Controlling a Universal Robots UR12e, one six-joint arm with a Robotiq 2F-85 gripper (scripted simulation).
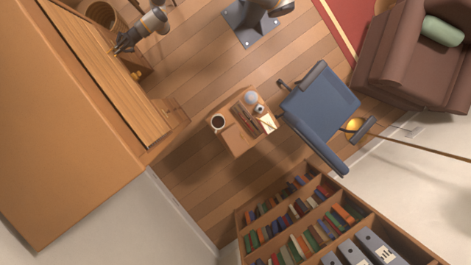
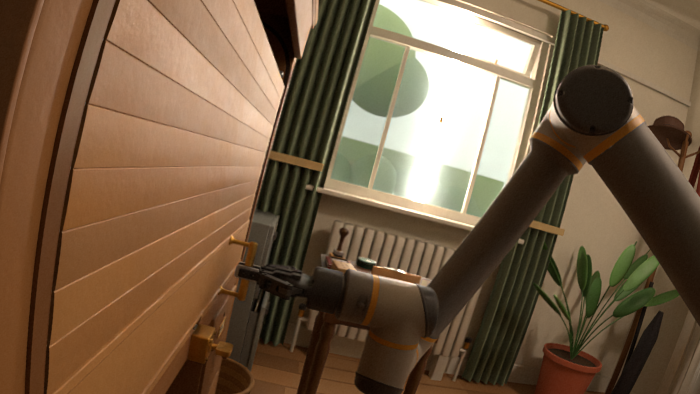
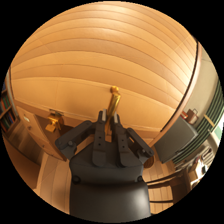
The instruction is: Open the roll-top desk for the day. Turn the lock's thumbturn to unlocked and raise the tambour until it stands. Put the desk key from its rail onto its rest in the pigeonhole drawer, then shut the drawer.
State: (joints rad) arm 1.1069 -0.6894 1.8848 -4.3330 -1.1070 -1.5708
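Note:
On the front of the roll-top desk the slatted tambour (image 2: 165, 165) is down, covering the desk's opening. A brass bar handle (image 3: 113, 105) stands out from its lowest slats. My gripper (image 3: 110, 119) is level with the handle, and its two fingers are closed on the brass bar (image 2: 246, 270). Below and to the side of the handle the brass lock with its thumbturn (image 3: 53, 123) sticks out of the desk's front edge (image 2: 206, 345). From above, the gripper (image 1: 117, 47) sits at the tambour's lower edge, near the lock (image 1: 135, 76). The key and the drawer are hidden.
A blue office chair (image 1: 316, 110) stands on the wooden floor behind the arm's base (image 1: 250, 22). A small side table (image 1: 241, 123) with a mug and pens stands between the chair and the desk. A wicker bin (image 1: 103, 14) sits by the desk's end.

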